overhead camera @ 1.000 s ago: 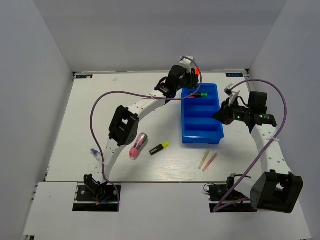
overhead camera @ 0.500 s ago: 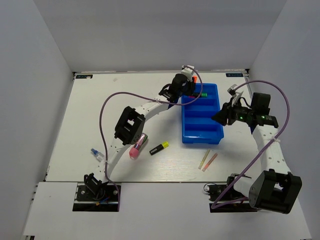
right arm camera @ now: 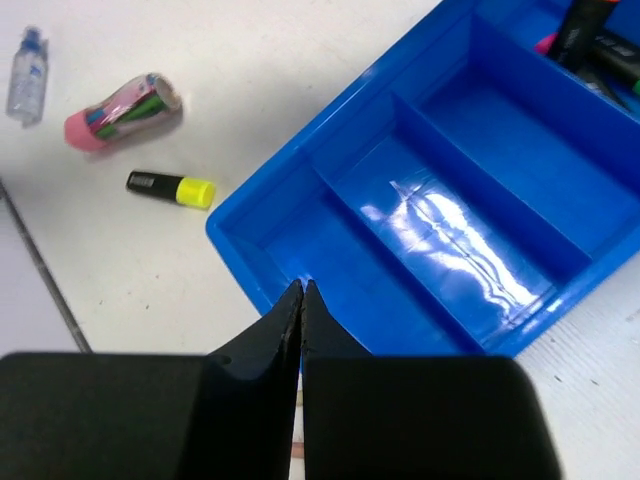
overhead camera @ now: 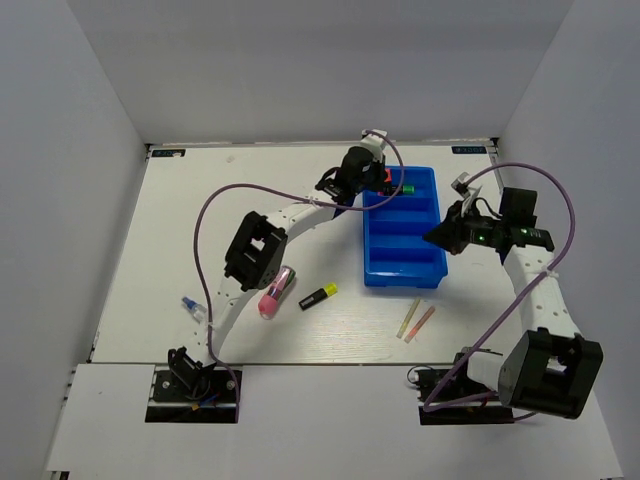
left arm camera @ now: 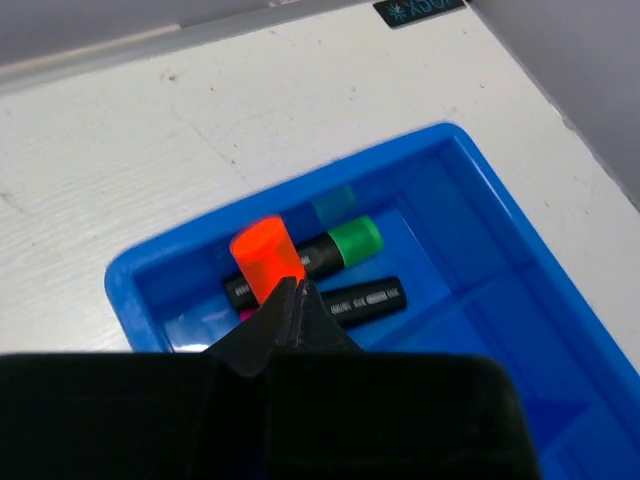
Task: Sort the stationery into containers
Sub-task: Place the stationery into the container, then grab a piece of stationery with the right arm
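The blue tray (overhead camera: 405, 262) lies right of centre. My left gripper (overhead camera: 384, 180) hangs over its far compartment, shut and empty above an orange-capped highlighter (left arm camera: 265, 255). A green-capped highlighter (left arm camera: 352, 240) and another black highlighter (left arm camera: 365, 298) lie in that compartment. My right gripper (overhead camera: 432, 235) is shut and empty above the tray's near right rim (right arm camera: 255, 270). On the table lie the pink-and-silver marker (overhead camera: 277, 291), a yellow-capped highlighter (overhead camera: 318, 296), a thin yellow pen (overhead camera: 408, 318), a thin pink pen (overhead camera: 421, 322) and the clear blue-tipped pen (overhead camera: 190, 307).
White walls close in the table on the left, back and right. The left arm's purple cable (overhead camera: 215, 195) loops over the left half of the table. The right arm's cable (overhead camera: 565, 215) arcs over the right side.
My left gripper has come down over the tray's far compartment. My right gripper has barely shifted.
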